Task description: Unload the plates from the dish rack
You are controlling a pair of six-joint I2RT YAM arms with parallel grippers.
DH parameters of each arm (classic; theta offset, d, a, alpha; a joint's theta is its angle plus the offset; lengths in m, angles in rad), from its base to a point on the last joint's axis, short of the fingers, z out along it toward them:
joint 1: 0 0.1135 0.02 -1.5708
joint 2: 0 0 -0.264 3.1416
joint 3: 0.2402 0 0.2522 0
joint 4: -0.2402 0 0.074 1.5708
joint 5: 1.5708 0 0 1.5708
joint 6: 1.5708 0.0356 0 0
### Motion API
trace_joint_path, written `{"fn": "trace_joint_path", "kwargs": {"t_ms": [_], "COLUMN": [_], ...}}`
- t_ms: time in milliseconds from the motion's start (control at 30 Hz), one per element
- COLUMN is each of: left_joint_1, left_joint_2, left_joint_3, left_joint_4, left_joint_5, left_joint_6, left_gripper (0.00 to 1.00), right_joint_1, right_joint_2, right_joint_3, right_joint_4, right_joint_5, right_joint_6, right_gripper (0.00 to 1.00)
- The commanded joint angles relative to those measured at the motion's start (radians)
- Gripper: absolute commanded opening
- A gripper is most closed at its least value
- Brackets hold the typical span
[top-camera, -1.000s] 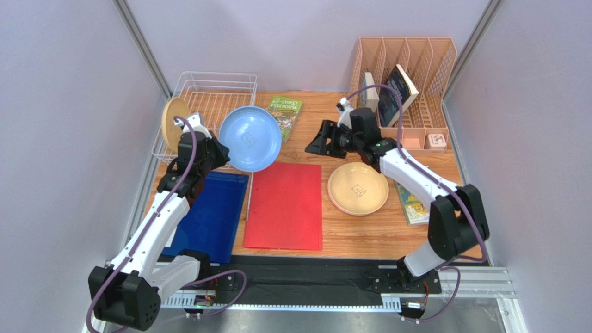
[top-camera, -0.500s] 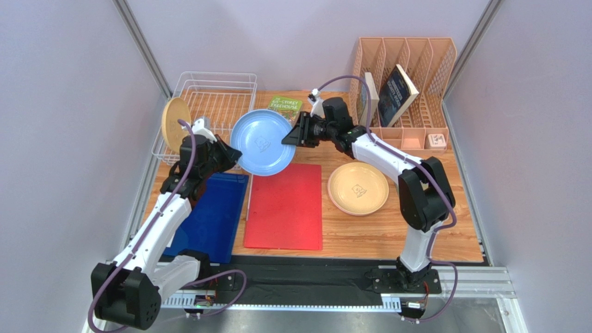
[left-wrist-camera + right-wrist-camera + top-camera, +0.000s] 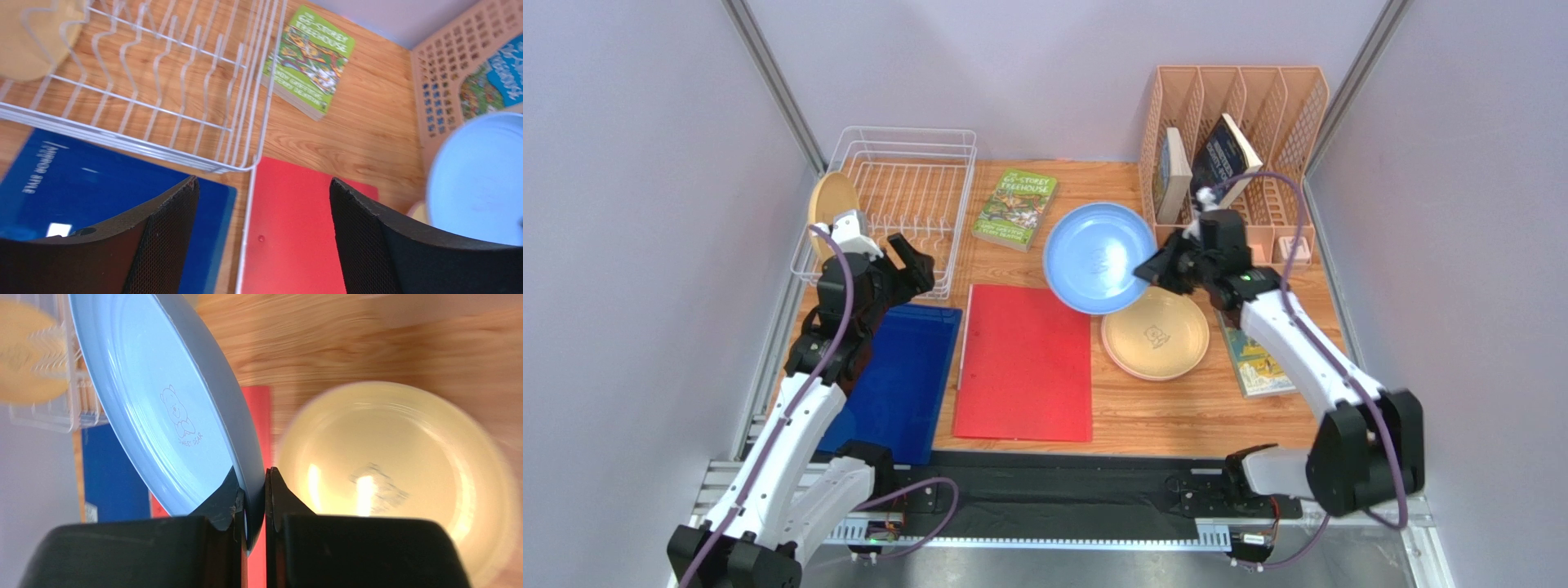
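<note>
Your right gripper [image 3: 253,479] is clamped down tight on the rim of the blue plate [image 3: 1100,257], with one black finger on each face and hardly any gap between them. The plate is glossy and smooth, round and shallow. It's in the air and tilted, out of the dish rack [image 3: 916,202], over the wooden table [image 3: 1136,423] by the far-left edge of the cream plate [image 3: 1155,333]. Can't tell if the two plates touch. The cream one lies flat on the wood, shiny, with a small mark in the middle.

There's a little outline bear printed in the centre of the blue plate, with tiny lettering under it that's too small to read.

Your left gripper [image 3: 263,187] is spread wide with nothing in it. Its mesh-textured black pads hang over the near corner of the rack, where the blue folder [image 3: 92,190] and the red folder [image 3: 1026,364] meet. The rack is thin white wire with upright prongs, and one tan plate [image 3: 830,199] stands on edge at its left end.

As for writing, the blue folder says "MIRROR STYLE". The green book [image 3: 313,58] beside the rack reads "STOREY TREEHOUSE". The peach slotted organiser [image 3: 1247,104] at the back right has books leaning in it, but I can't read the titles.
</note>
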Motion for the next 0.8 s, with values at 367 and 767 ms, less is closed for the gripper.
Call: {"fn": "trace_joint_path", "kwargs": {"t_ms": [367, 767], "left_joint_1": [0.0, 0.006], "left_joint_2": [0.056, 0.105], "left_joint_3": [0.143, 0.115], "left_joint_4": [0.032, 0.108], "left_joint_5": [-0.28, -0.477], "left_joint_6": [0.278, 0.351], "left_gripper": [0.83, 1.0], "right_joint_1": [-0.204, -0.206], "right_joint_2": [-0.396, -0.332], "right_joint_3": [-0.308, -0.339], "right_joint_4": [-0.292, -0.229], "right_joint_5": [0.165, 0.143], "right_joint_6": [-0.002, -0.01], "right_gripper": [0.0, 0.31]}}
